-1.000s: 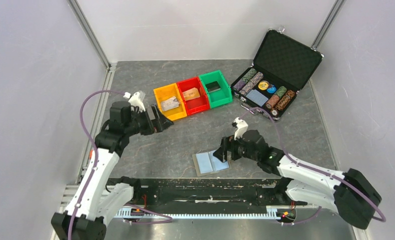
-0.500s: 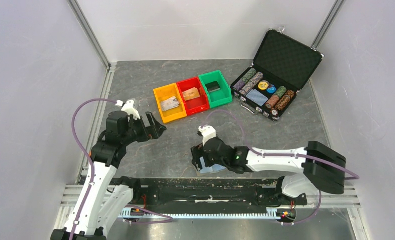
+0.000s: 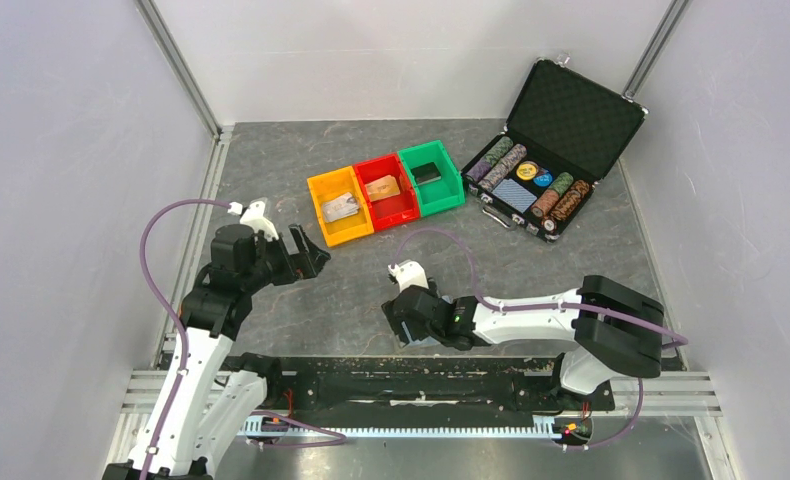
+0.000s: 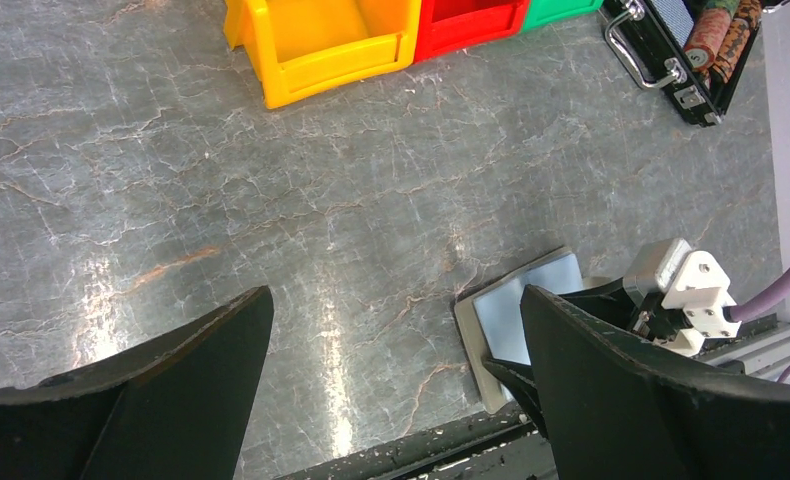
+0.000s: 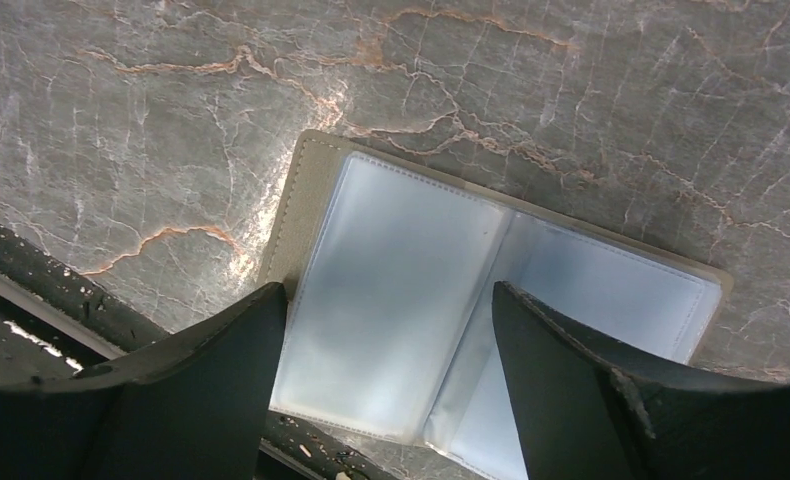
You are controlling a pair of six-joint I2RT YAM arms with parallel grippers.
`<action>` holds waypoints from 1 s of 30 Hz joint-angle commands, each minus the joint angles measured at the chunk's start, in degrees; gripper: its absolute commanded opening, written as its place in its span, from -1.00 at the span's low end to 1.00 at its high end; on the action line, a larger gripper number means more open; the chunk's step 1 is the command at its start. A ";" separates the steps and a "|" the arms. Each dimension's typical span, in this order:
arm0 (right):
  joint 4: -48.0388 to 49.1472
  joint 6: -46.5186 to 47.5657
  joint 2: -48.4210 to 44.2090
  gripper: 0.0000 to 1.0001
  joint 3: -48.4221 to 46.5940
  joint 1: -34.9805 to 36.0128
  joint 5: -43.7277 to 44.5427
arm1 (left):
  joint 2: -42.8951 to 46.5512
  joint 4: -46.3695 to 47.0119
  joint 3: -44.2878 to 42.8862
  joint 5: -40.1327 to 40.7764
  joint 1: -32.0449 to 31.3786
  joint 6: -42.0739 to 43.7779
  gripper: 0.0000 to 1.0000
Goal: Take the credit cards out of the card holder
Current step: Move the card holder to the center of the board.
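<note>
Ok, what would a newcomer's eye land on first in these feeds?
Probably the open card holder lying flat at the near edge of the table, with the right gripper poised over it, jaws open above its clear pockets. Next, the row of yellow, red and green bins mid-table, and the open black chip case at the far right.

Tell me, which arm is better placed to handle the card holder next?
The right. Its gripper hangs directly over the open card holder, jaws apart. The left gripper is off by the yellow bin, farther away.
</note>
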State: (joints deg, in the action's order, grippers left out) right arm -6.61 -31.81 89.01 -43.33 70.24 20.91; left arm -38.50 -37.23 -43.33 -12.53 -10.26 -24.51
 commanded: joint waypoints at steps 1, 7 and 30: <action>0.26 -0.07 0.51 0.48 -0.98 0.25 2.74 | 0.17 0.79 0.17 0.49 -0.11 2.37 1.00; 3.11 -1.12 -1.57 -0.09 1.36 0.30 2.55 | -0.08 0.84 0.11 0.45 -0.11 2.36 1.00; 22.09 -1.45 -10.71 -0.99 11.93 -7.56 -3.39 | -1.21 0.85 0.17 0.24 -0.11 2.36 1.00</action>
State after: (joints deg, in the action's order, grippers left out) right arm 10.48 -34.02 79.07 -31.24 64.36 16.43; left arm -39.46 -37.23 -43.09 -12.47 -10.26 -24.51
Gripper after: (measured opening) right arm 0.006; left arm 0.996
